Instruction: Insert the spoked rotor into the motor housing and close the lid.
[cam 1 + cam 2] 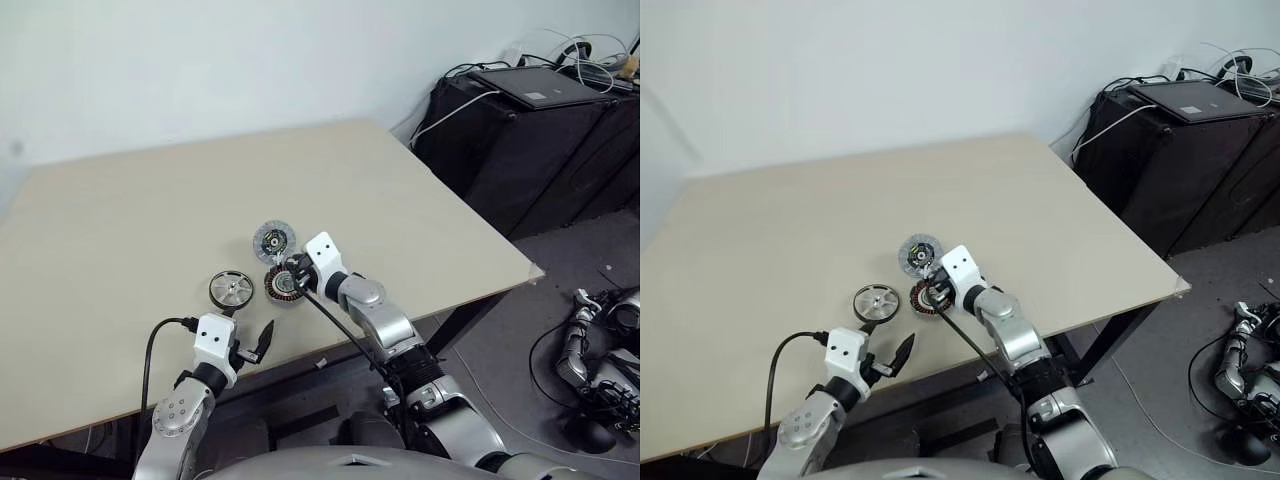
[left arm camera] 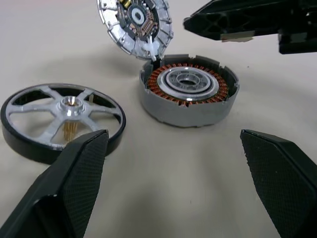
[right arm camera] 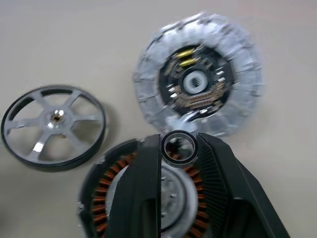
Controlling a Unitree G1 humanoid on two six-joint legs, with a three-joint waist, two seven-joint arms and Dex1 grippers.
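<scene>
The spoked rotor lies flat on the tabletop just beside the motor housing, opposite the right claw, which pinches a small metal ring above that housing. It looks rigid, light and smooth, so its dark rim seems the best hold; the left claw gapes empty near the housing

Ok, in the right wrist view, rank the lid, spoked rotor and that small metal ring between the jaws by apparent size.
1. lid, largest.
2. spoked rotor, a bit smaller, though it lies at about the same depth, so this likely holds.
3. small metal ring, by far the smallest, despite sitting nearest the camera.
</scene>
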